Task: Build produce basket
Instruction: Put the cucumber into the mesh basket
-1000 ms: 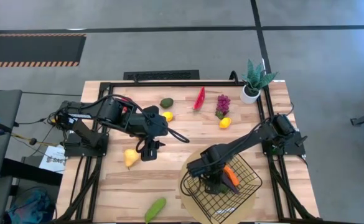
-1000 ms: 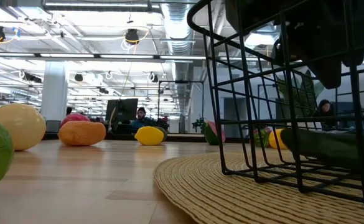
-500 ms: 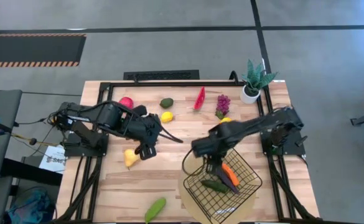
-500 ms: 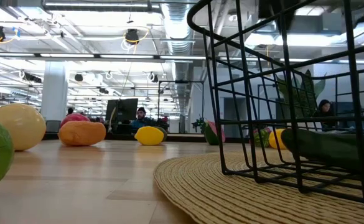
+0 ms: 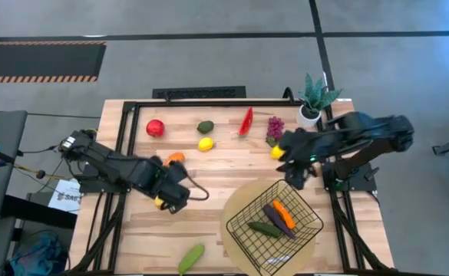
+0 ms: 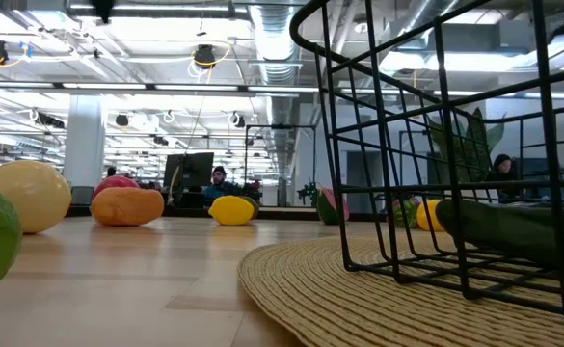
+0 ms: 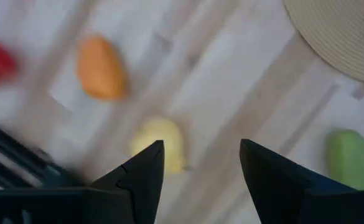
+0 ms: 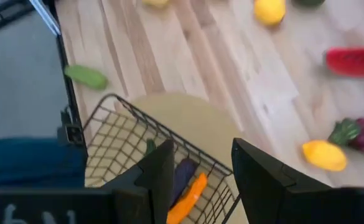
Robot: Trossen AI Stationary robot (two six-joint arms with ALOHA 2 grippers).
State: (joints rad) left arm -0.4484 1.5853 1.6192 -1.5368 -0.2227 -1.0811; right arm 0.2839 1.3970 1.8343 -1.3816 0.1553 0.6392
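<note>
A wooden bench (image 5: 209, 218) with a black frame stands on a grey floor (image 5: 209, 61). A round woven mat (image 6: 359, 289) lies on its near right part. A small green plant in a white pot (image 5: 313, 98) stands upright at the far right corner. A hazard-striped strip (image 5: 40, 77) marks the floor.

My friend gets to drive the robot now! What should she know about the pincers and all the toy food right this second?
Left pincer: open, empty, over the yellow pear on the table's left.
Right pincer: open, empty, raised past the basket's far rim.
Done: carrot, aubergine and one cucumber lie in the basket.
Left on the table: apple, orange, avocado, two lemons, watermelon slice, grapes, pear, and a second cucumber by the near edge.
</note>
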